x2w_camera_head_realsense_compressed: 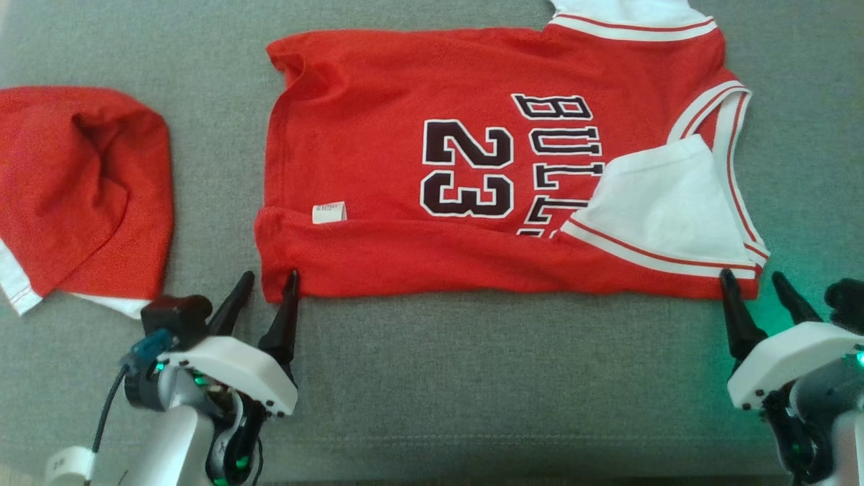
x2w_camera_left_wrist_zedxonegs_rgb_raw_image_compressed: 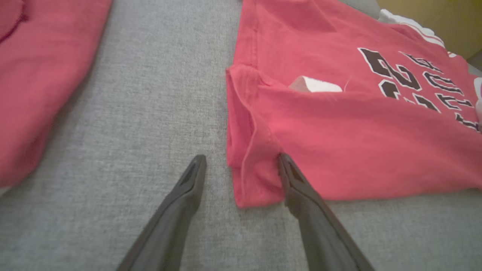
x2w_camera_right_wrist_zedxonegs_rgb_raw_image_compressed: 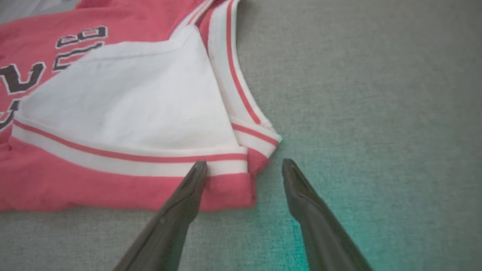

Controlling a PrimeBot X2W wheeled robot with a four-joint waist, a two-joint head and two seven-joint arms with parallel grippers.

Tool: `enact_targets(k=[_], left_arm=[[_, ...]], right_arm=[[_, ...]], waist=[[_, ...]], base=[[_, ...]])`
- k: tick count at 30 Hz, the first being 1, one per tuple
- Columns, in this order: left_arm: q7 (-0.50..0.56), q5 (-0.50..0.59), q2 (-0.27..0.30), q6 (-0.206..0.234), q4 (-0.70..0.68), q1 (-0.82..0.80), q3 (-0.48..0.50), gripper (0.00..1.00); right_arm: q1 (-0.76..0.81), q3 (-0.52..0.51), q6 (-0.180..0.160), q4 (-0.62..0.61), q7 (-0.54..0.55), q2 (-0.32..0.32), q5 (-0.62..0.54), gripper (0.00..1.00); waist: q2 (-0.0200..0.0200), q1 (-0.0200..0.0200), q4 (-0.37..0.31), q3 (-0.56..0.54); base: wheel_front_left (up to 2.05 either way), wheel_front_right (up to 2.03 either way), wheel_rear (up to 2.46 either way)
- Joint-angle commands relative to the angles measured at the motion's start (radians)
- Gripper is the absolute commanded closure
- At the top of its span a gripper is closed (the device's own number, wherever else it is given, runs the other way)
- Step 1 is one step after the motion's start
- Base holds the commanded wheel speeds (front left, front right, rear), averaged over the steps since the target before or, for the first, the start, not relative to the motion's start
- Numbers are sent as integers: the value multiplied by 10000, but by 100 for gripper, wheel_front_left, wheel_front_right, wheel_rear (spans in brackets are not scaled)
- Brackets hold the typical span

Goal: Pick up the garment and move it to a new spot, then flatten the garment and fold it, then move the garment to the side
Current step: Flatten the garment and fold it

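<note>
left gripper: jaws spread wide, gripping nothing; fingers dark, pointing forward, tips low
right gripper: jaws spread wide, gripping nothing; tips low
left forearm: pale, angled inward
right wrist: white housing, green light

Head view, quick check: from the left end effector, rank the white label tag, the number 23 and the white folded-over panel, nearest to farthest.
From the left end effector, open at the jersey's near left corner:
1. white label tag, just up and right.
2. number 23, mid-jersey.
3. white folded-over panel, far right, by the right end effector.
</note>
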Motion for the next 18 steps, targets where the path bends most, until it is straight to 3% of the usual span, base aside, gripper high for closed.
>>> enact_targets(k=[1, 2, 3, 4, 5, 6, 7, 8, 18], left_arm=[[173, -112, 86, -70, -96, -257, 283, 0], [256, -208, 62, -122, -48, -270, 280, 0], [338, -238, 78, -178, -8, -297, 242, 21], [419, -213, 125, -238, 24, -326, 171, 56], [484, -237, 140, -285, 50, -341, 136, 90], [484, -237, 140, -285, 50, -341, 136, 90], [510, -239, 144, -282, 38, -347, 118, 100], [500, -197, 157, -243, -23, -355, 101, 100], [720, -75, 828, 151, -1026, 95, 392, 100]], right_arm=[[-215, 143, 40, -179, 227, -26, 136, 0], [-255, 148, 40, -126, 353, -25, 161, 0], [-291, 150, 40, -80, 476, -23, 193, 0], [-341, 177, 40, -42, 579, -20, 262, 2], [-399, 198, 40, -16, 621, -32, 306, 52], [-399, 198, 40, -16, 621, -32, 306, 52], [-453, 216, 40, 5, 633, -49, 354, 80], [-500, 215, 40, 18, 612, -68, 396, 100], [278, -155, 40, -991, 620, 84, 797, 100]], waist=[[0, -1, 37, 65], [0, -1, 42, 81], [0, -1, 46, 97], [0, -1, 45, 111], [0, -1, 45, 118], [0, -1, 45, 118], [0, -1, 45, 125], [0, -1, 47, 132], [0, -1, 140, -198]], base=[[0, 0, 0], [0, 0, 0], [0, 0, 0], [0, 0, 0], [0, 0, 0], [0, 0, 0], [0, 0, 0], [0, 0, 0], [0, 0, 0]])
